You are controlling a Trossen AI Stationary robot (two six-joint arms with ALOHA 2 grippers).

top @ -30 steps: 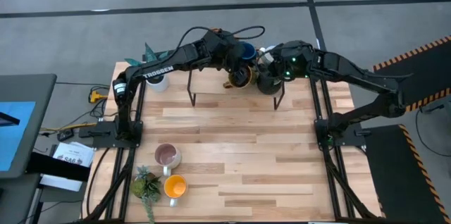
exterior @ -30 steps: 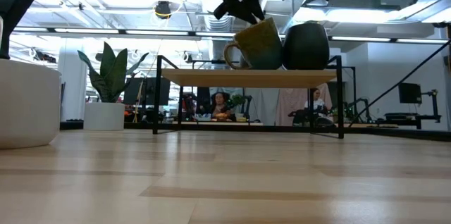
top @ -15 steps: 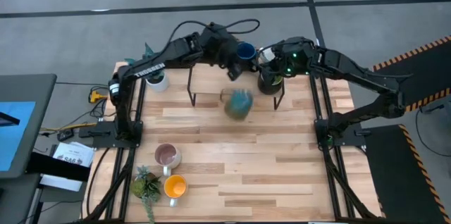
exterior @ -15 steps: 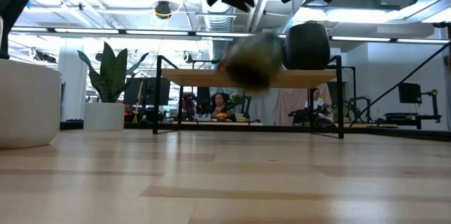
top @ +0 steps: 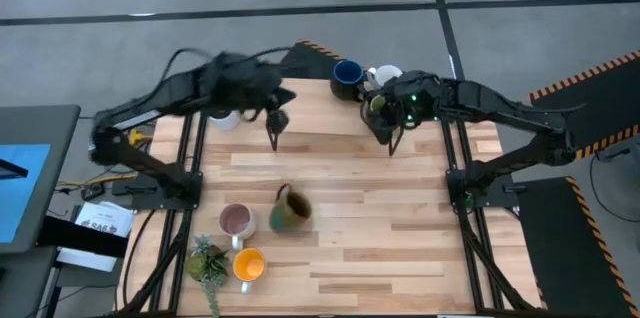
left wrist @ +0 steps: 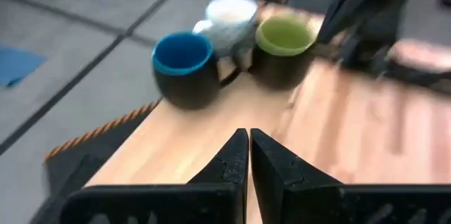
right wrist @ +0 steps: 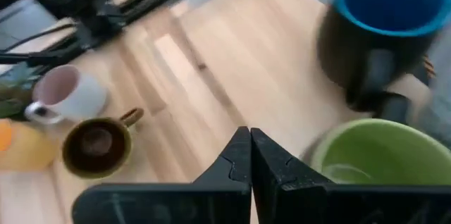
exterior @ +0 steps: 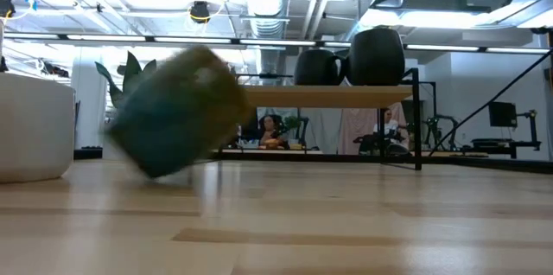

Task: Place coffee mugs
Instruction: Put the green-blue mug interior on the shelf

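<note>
The brown mug (top: 289,208) is still tumbling just over the table beside the pale pink mug (top: 237,221), well clear of the left gripper (left wrist: 249,155), fingers together and empty; right gripper (right wrist: 249,157), also pinched shut, hovers by the green mug (right wrist: 377,153)

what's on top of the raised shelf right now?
Three mugs: dark blue mug, white mug, green mug. In the high view the right gripper, shut, covers most of the green one.
</note>
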